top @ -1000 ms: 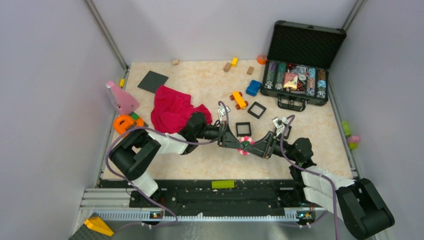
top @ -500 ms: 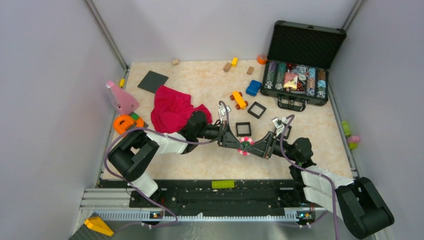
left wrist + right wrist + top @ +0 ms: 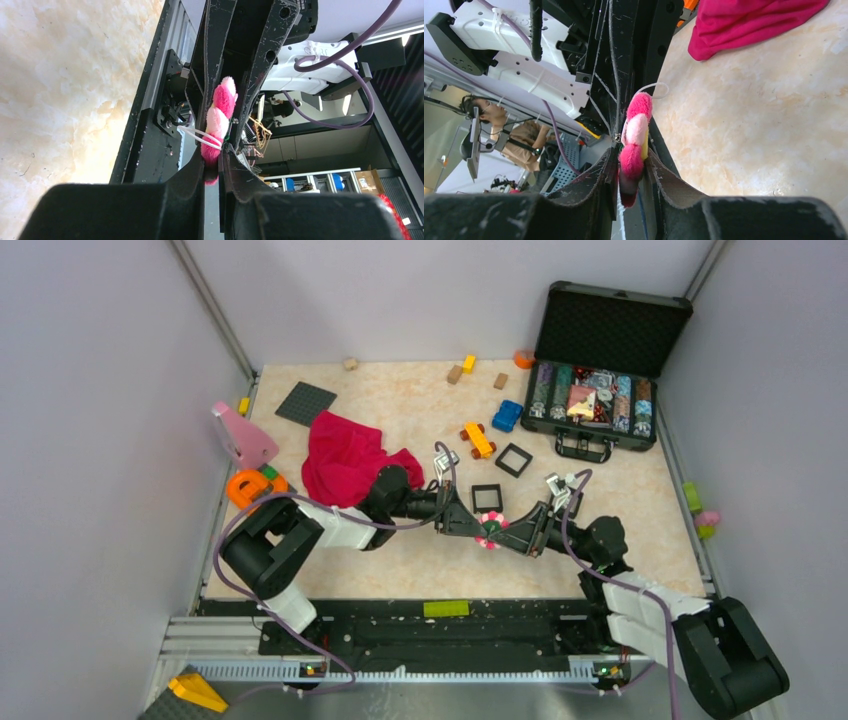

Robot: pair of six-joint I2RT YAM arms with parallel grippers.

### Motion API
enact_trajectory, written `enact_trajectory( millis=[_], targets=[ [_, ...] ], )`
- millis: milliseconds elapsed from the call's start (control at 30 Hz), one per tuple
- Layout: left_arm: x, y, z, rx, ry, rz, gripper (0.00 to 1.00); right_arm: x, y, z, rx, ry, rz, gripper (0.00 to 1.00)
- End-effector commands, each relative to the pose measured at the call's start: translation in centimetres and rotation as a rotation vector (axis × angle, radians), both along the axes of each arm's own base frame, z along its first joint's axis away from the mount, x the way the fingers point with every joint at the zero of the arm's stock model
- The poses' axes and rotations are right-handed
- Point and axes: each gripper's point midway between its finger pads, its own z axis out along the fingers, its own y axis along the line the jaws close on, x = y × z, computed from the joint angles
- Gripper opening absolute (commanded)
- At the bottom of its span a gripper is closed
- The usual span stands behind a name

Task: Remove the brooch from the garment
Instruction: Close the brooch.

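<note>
**Between both grippers, well clear of the garment: the brooch pinched from two sides**

Near the middle of the beige marbled table (image 3: 600,450), a little toward its near edge, the small round flower-shaped brooch (image 3: 491,531) of pink-and-white plush sits where the two arms meet tip to tip. The left gripper (image 3: 477,527) reaches in from the left and the right gripper (image 3: 504,535) from the right, so the brooch lies directly between them.

From the left wrist, the brooch is seen edge-on. Its lower rim is nipped between the left gripper's nearly closed black fingers (image 3: 192,172), and the right gripper's fingers come down on its upper part from the far side. A thin white cord (image 3: 196,135) loops across the plush just above the left fingertips.

The right wrist shows the mirror of this. The right gripper's jaws are drawn in narrow and clamp the darker pink rim nearest that camera, while the left gripper's fingers close on the opposite end.

The brooch is held up clear of the table.

The crumpled magenta cloth garment (image 3: 345,462) lies on the table to the left, behind the left arm, well apart from the brooch. Two small black square frames (image 3: 487,498) lie just beyond the grippers.
</note>
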Motion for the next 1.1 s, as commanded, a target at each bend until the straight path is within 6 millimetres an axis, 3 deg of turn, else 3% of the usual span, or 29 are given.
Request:
enact_trajectory(
  millis=[0,333,1067],
  targets=[
    [-0.11,0.05,1.3,-0.047,-0.032,0.005,0.0,0.73,0.1,1.4,0.016,-0.075,-0.034,0.25],
    [0.17,0.27,1.38,-0.046,-0.036,0.023,0.0,0.9,0.04,1.06,0.002,-0.063,-0.045,0.27],
    [-0.75,-0.2,1.41,-0.005,-0.102,-0.01,0.0,1.17,0.26,0.72,-0.01,-0.037,-0.035,0.16]
  ],
)
